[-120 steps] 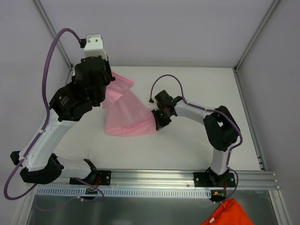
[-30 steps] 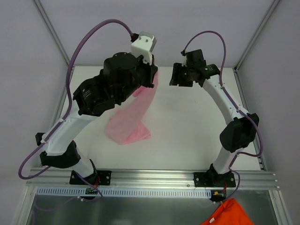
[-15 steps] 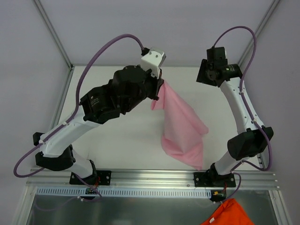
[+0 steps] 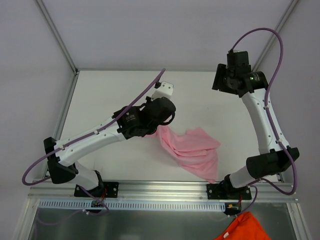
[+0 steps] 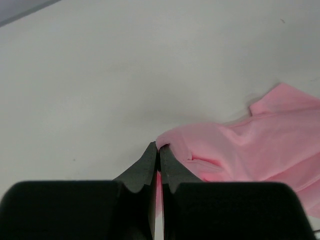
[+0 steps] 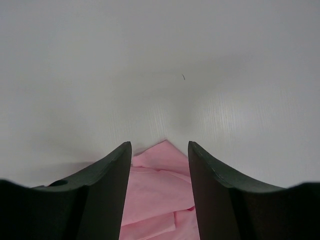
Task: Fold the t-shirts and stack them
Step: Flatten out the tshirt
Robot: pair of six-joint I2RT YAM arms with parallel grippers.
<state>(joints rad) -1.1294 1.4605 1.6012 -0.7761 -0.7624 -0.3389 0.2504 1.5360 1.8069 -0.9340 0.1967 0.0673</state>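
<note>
A light pink t-shirt (image 4: pixel 195 152) lies crumpled on the white table (image 4: pixel 110 95), right of centre toward the front. Its left end rises to my left gripper (image 4: pixel 158 128), which is well above the table and shut on a fold of the fabric (image 5: pixel 172 137); the left wrist view shows the fingertips (image 5: pixel 150 152) pinching that edge, with the shirt (image 5: pixel 265 145) spreading to the right. My right gripper (image 4: pixel 223 83) is raised high at the back right, open and holding nothing. In the right wrist view the shirt (image 6: pixel 160 180) appears far below, between the open gripper (image 6: pixel 159 145) fingers.
An orange cloth (image 4: pixel 240 227) lies off the table at the bottom right, beyond the aluminium rail (image 4: pixel 200 190) that carries both arm bases. Frame posts (image 4: pixel 270 45) stand at the table's back corners.
My left arm has dropped toward the table, so the shirt that hung in the air now lies spread on the surface. The right arm has risen and moved toward the back right.
</note>
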